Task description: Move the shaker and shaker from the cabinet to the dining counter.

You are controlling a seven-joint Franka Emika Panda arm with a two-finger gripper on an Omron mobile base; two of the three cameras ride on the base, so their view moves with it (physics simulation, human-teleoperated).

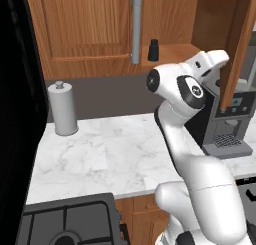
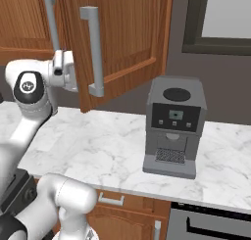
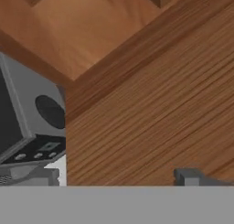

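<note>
Progress entry: we note one small black tapered shaker (image 1: 153,50) on the open brown wooden cabinet's shelf (image 1: 170,54); gripper (image 1: 220,56) jaws apart, empty; nothing moved yet.

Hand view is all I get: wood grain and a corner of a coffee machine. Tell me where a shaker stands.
Observer: One black shaker stands upright on the shelf of the cabinet, just right of the closed door's grey bar handle.
Operator: Report the right door.
Observer: The right door is swung open, out over the marble worktop.
Operator: Name what else stands on that worktop.
Observer: A tall grey cylinder with a knob stands at the back, left of the arm.
</note>
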